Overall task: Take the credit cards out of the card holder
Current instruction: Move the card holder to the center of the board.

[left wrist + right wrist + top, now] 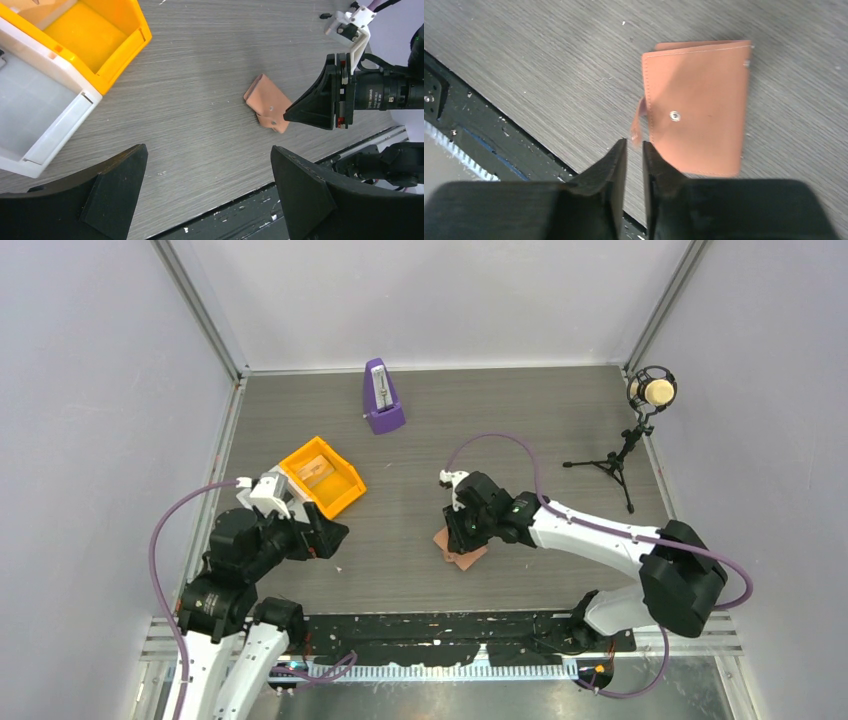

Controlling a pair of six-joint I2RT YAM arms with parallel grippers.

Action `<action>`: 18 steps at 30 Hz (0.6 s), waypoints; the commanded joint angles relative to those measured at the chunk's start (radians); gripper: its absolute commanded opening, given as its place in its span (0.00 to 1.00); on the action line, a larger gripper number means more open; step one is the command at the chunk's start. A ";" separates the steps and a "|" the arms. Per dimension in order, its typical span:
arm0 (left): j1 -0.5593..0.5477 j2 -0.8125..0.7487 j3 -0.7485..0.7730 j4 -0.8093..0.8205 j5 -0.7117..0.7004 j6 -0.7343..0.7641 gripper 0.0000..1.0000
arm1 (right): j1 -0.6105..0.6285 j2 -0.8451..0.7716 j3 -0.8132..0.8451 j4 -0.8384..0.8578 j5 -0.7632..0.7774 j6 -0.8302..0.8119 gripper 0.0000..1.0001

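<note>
Progress: card holder (696, 107) folded shut, no credit cards out | right gripper (634, 145) barely parted beside it, empty | left gripper (208, 149) spread, empty

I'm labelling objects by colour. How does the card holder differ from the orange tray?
The card holder is flat, salmon-tan and folded; the orange tray is a deep, open-topped, bright orange box. The card holder is clearly smaller than the orange tray. Both rest on the grey table.

A robotics lab: white panel walls (450, 300) are enclosing a counter (420, 440) holding a tripod microphone (652, 392) and metronome (382, 398).
</note>
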 commanded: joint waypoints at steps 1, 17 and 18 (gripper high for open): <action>0.005 0.015 -0.008 0.056 0.049 -0.033 0.97 | 0.005 -0.074 0.028 -0.039 0.111 0.000 0.30; 0.005 0.002 -0.002 0.043 0.019 0.053 0.99 | 0.013 -0.126 -0.047 -0.052 0.304 -0.147 0.79; 0.006 -0.002 -0.002 0.044 0.016 0.053 0.99 | 0.016 -0.129 -0.052 -0.036 0.304 -0.150 0.80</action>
